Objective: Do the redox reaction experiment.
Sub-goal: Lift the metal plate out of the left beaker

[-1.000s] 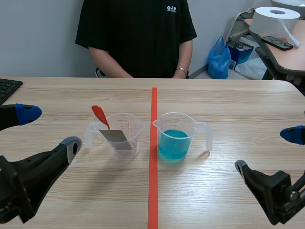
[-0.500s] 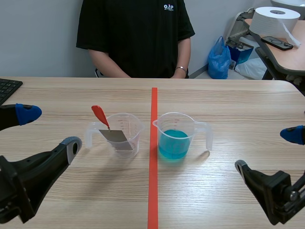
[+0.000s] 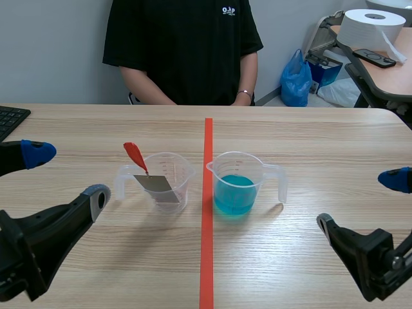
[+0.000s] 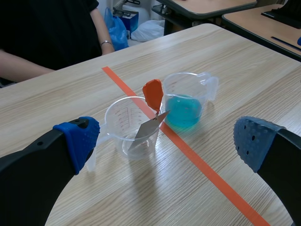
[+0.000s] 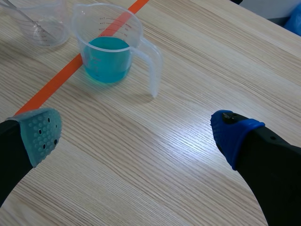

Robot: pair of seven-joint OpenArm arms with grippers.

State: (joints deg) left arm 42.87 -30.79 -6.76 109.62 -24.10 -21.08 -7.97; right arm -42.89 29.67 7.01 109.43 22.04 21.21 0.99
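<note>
Well, nothing had stirred: the left gripper (image 3: 65,174) and right gripper (image 3: 360,203) hung wide and empty, the metal strip (image 3: 156,187) leaning in its clear beaker (image 3: 183,168) beside the blue beaker (image 3: 235,190), experiment seemingly unstarted

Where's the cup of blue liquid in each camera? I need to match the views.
Scene view: the cup of blue liquid stands mid-table, just right of the orange-red tape line.
Left wrist view: ahead of the left tool, across the tape from the clear cup.
Right wrist view: ahead of the right tool, beside the tape.
Shared landmark: the tape line, next to the cup in all three.
</note>
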